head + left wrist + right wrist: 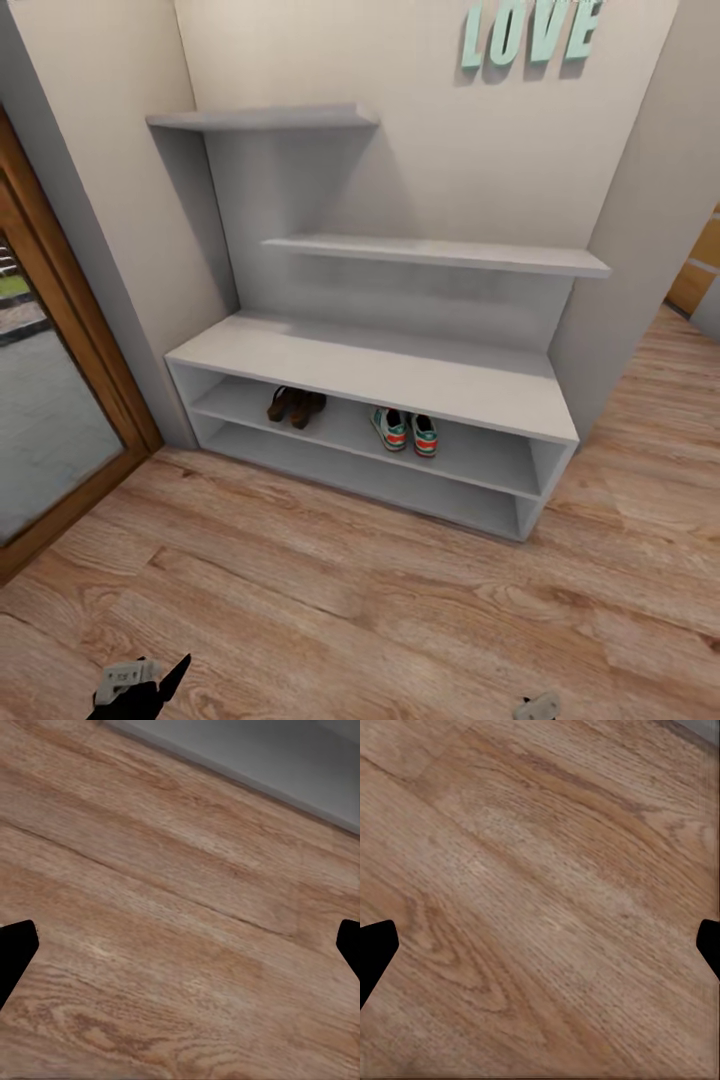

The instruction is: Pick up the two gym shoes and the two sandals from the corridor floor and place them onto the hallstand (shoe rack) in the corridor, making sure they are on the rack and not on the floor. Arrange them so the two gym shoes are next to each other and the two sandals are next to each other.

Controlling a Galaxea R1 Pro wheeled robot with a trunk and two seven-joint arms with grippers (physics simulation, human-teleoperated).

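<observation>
Nearest to me, my left gripper [135, 685] sits at the bottom edge of the head view, and a sliver of my right gripper [537, 706] shows low on the other side. In both wrist views the fingertips stand far apart at the frame edges with only the corridor floor [330, 610] between them, so I read both grippers as wide and holding nothing.

Beyond the bare planks stands the hallstand [380, 370], its grey bench surface free of shoes. On the upper of its two open tiers, the two sandals [295, 406] lie close together toward the left, and the two gym shoes [405, 431] sit side by side toward the middle, well apart from the sandals. I judge the task essentially done: both pairs are off the floor and paired.

The risk from here is my own doing: swinging an arm or rolling the base toward the rack could knock a shoe off the tier's front lip, since the gym shoes sit near that edge.

The bench overhang shadows the sandals' rear parts, so I cannot tell whether they touch each other. Most of both arms is cut off below the frame.
</observation>
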